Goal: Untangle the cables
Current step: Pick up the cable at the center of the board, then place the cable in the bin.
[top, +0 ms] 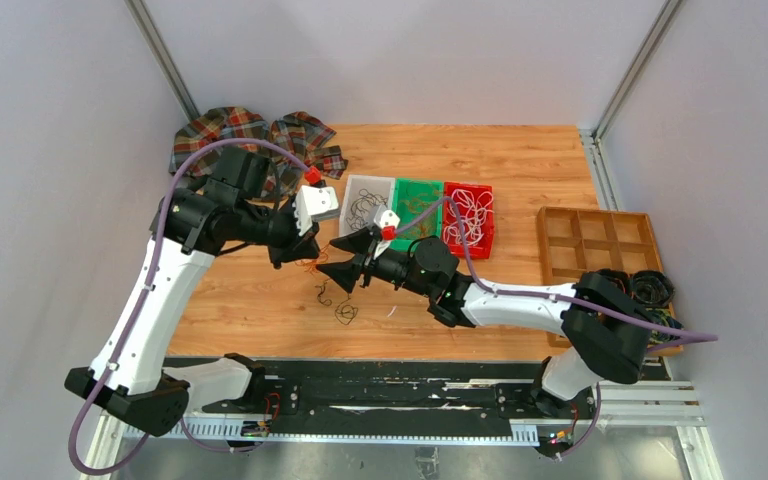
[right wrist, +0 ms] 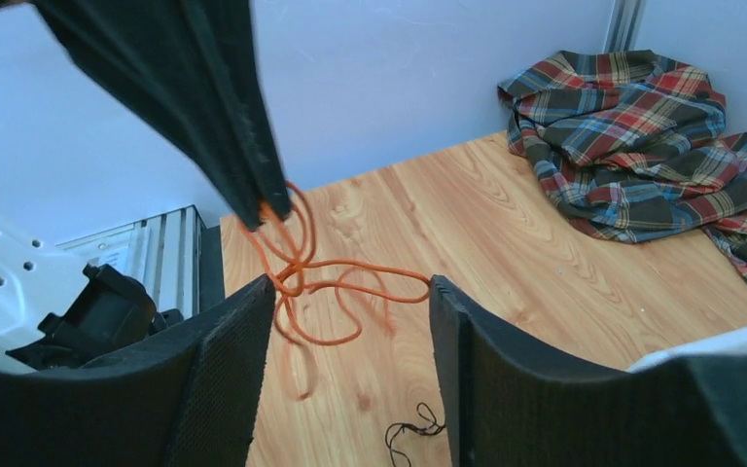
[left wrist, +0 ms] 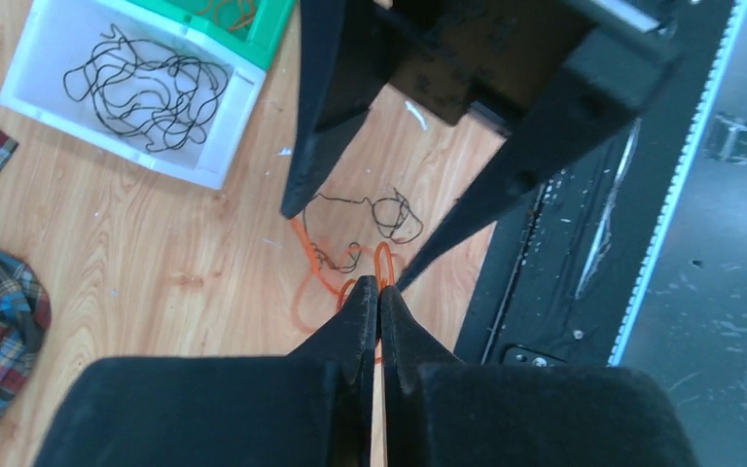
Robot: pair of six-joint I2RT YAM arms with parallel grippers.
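My left gripper (top: pixel 293 256) is shut on a thin orange cable (left wrist: pixel 302 282) and holds it lifted off the wooden table; its fingertips (left wrist: pixel 379 290) pinch a loop. In the right wrist view, the orange cable (right wrist: pixel 350 268) hangs in tangled loops from the left gripper's shut fingers (right wrist: pixel 253 185). My right gripper (right wrist: pixel 352 284) is open, its jaws on either side of the hanging loops; one loop touches the right finger. It also shows in the top view (top: pixel 325 256). A thin black cable (left wrist: pixel 379 209) lies on the table below, also seen in the top view (top: pixel 345 312).
A white bin (top: pixel 370 180) of black cables, a green bin (top: pixel 418 182) and a red bin (top: pixel 488 215) of white cables stand behind the grippers. A plaid cloth (top: pixel 250 135) lies at the back left. A wooden compartment tray (top: pixel 542 245) and dark coils (top: pixel 650 288) are at the right.
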